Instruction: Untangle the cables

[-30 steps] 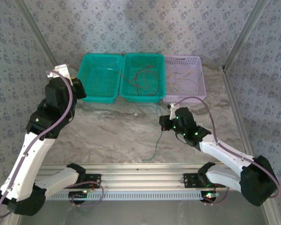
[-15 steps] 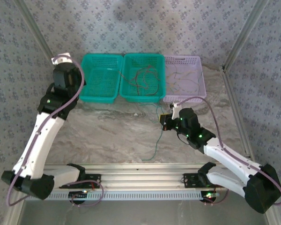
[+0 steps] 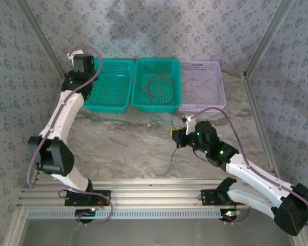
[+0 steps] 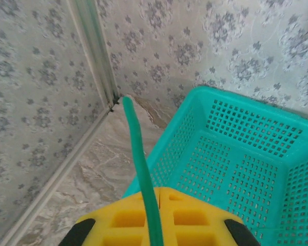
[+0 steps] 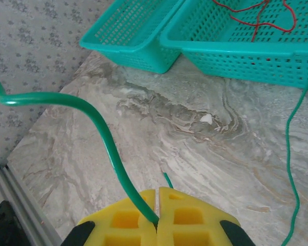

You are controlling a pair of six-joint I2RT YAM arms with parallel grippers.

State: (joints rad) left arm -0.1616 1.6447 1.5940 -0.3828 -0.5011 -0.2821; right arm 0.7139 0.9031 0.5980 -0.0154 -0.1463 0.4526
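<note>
Three open-weave plastic baskets stand side by side along the far edge of a marbled grey table (image 3: 118,148): a left teal basket (image 3: 124,102), a middle teal basket (image 3: 137,100) and a lilac basket (image 3: 222,95). Floral wallpaper (image 3: 195,31) covers the walls.

The left gripper (image 4: 155,218) hangs over the far left corner of the left teal basket. Its ridged yellow pads (image 4: 195,215) are clenched on a green cable (image 4: 138,154). This smooth, thin cable rises almost straight from the pads, leans slightly left and points towards the corner of the walls.

The right gripper (image 5: 157,218) hovers above the table in front of the middle teal basket. It is pinched tight on a green wire (image 5: 105,128), which climbs from the pads, arches over to the left and runs off the picture's left edge. It cannot be told whether the two grippers hold the same cable.

A loose green strand (image 3: 170,163) lies on the table. Its long axis runs from the middle basket's near wall towards the arm bases, curving left at its near end.

Tangled red cables (image 3: 153,84) lie in the middle teal basket, and pale thin wires (image 3: 200,84) lie in the lilac basket.

A second ago the left gripper was beside the left basket's near left corner. It has since swung to the far corner, with the arm stretched out. The right gripper has edged slightly left and nearer.
</note>
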